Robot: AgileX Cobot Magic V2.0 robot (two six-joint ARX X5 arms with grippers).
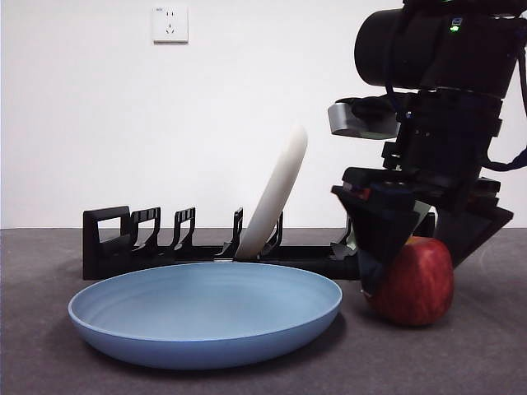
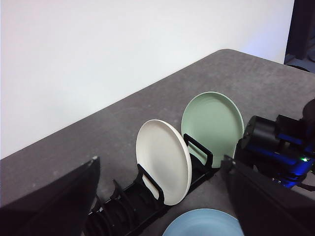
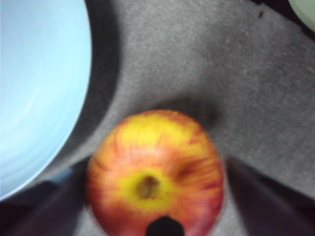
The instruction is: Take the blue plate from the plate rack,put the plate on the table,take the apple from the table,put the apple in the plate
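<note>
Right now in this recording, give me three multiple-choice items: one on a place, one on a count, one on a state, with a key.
1. Where is the blue plate?
A. in the plate rack
B. flat on the table
C. held in a tool

2. How many plates stand in the plate rack?
A. one
B. two
C. three

3. What is the right tool doing?
A. straddling the apple
B. gripping the blue plate
C. waiting out of view

Key: 1 B, it rests on the table. 2 B, the cream-white plate and the sage-green plate. 3 A, its jaws flank the apple, which sits on the table.
</note>
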